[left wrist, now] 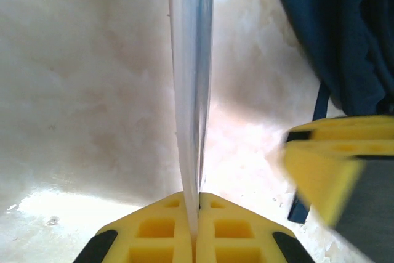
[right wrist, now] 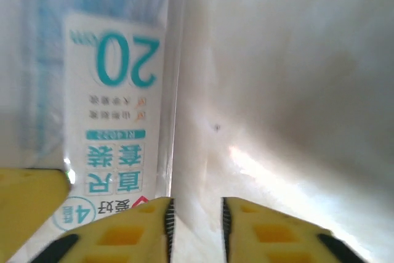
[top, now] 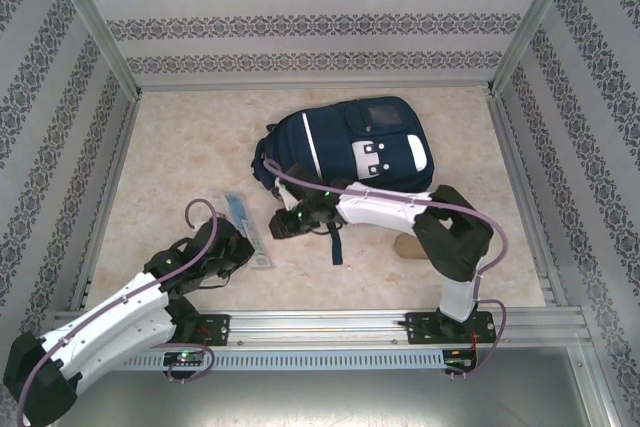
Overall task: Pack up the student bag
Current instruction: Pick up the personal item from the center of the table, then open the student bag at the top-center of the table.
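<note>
The left fingers (left wrist: 212, 221) pinch the slick, light ruler packet (left wrist: 192, 90) edge-on; the right fingers (right wrist: 240, 226) stand narrowly parted beside it. The student bag (top: 340, 142), at twelve o'clock, looks soft and floppy, probably best taken by a strap.

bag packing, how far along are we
Done: nothing is visibly packed. The bag lies on the table, and I cannot tell whether it is open. In hand: the left gripper is shut on the edge of the ruler pack, outside the bag, with the right gripper open beside it. Left: get the pack into the bag.
</note>
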You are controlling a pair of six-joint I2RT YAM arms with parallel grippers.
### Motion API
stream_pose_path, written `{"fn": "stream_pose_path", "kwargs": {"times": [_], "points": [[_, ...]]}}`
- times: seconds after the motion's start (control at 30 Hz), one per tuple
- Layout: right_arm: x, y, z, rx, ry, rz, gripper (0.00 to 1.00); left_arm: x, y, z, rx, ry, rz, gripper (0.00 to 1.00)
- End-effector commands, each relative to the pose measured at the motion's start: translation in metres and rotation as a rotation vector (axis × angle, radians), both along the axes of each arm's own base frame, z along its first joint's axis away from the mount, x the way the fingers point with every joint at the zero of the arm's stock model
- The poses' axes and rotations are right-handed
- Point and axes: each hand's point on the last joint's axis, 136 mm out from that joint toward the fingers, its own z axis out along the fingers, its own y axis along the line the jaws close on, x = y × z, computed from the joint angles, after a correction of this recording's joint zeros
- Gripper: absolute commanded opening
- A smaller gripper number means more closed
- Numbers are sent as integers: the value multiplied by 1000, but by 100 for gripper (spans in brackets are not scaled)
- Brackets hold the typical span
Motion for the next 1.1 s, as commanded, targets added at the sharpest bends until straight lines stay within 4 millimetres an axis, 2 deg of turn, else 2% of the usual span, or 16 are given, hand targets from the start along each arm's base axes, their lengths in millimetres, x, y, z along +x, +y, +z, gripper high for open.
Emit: {"fn": "stream_pose_path", "kwargs": {"times": [0.0,0.13,0.3,0.5,0.73,0.83,0.9,1.03,1.07], "points": [[38,-22,48,-77,-193,-47,35,9,13,22,72,-57,26,0],[85,-43,67,-180,-316,-132,42,17,10,40,85,-85,11,0],[134,-50,69,-257,-379,-176,45,26,6,55,120,-100,-14,0],[172,-39,57,-325,-415,-168,46,32,5,63,126,-97,-22,0],[204,-39,26,-462,-439,-193,47,36,6,67,123,-89,-30,0],[208,-48,11,-527,-428,-198,40,40,5,70,119,-90,-32,0],[208,-51,8,-541,-427,-197,29,44,4,74,109,-97,-34,0],[207,-53,23,-523,-456,-199,0,55,0,80,96,-105,-47,0],[208,-53,33,-506,-470,-203,0,59,-1,81,89,-106,-49,0]]}}
